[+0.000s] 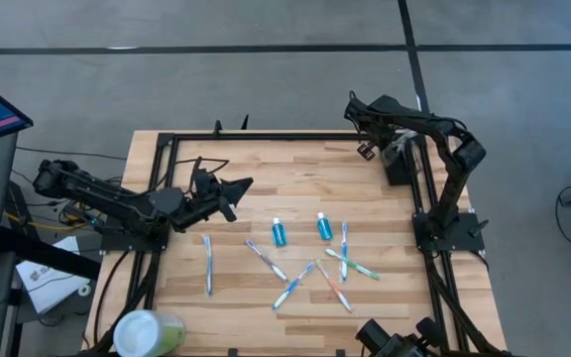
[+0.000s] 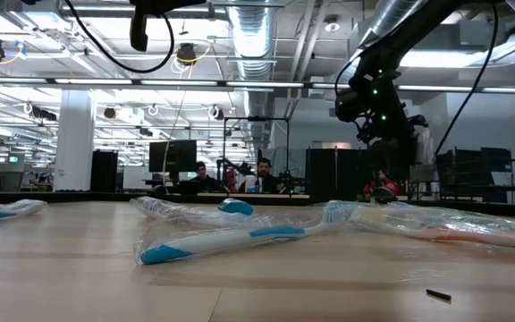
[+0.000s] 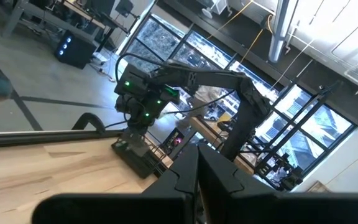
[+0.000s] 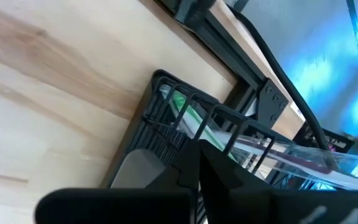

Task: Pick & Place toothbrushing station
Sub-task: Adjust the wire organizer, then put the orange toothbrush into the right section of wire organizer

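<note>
While both arms sit at opposite sides of the wooden table (image 1: 295,174), neither holds anything: the left gripper (image 1: 238,186) has its fingers pressed together and hangs over the left part of the boards, apart from the wrapped toothbrushes (image 1: 310,266) and the two small blue tubes (image 1: 279,232) lying mid-table. At the far right corner the right gripper (image 1: 364,151) is likewise closed and empty, poised just beside the toothbrushing station (image 4: 166,134), a small black slotted holder standing by the table frame. Inside it the right wrist view shows something green and a clear wrapped item. A pale-green cup (image 1: 149,332) with a white lid stands at the near left corner.
</note>
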`<state>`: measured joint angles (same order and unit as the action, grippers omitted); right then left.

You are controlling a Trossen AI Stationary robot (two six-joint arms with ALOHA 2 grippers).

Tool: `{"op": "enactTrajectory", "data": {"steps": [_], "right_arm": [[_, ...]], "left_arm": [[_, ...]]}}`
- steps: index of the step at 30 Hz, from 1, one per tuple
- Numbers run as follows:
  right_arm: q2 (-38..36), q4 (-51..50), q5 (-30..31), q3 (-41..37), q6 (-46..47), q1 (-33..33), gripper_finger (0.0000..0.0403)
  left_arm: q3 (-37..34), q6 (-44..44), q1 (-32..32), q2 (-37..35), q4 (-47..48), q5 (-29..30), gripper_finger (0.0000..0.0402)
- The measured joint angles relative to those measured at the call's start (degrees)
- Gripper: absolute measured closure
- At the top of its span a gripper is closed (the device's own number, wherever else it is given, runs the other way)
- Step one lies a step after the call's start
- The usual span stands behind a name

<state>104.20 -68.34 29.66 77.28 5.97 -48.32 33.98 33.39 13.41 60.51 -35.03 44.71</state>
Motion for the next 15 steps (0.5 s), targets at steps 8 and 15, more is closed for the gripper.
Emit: {"op": "enactTrajectory", "data": {"steps": [8, 15], "right_arm": [[0.0, 0.0, 0.0, 3.3, -5.5, 4.0, 0.0403], [0.0, -3.0, -4.6, 12.8, -12.7, 10.2, 0.0403]], "left_arm": [[0.0, 0.0, 0.0, 0.0, -0.1, 0.0, 0.0400], [0.0, 0.0, 0.0, 0.0, -0.2, 0.0, 0.0400]]}}
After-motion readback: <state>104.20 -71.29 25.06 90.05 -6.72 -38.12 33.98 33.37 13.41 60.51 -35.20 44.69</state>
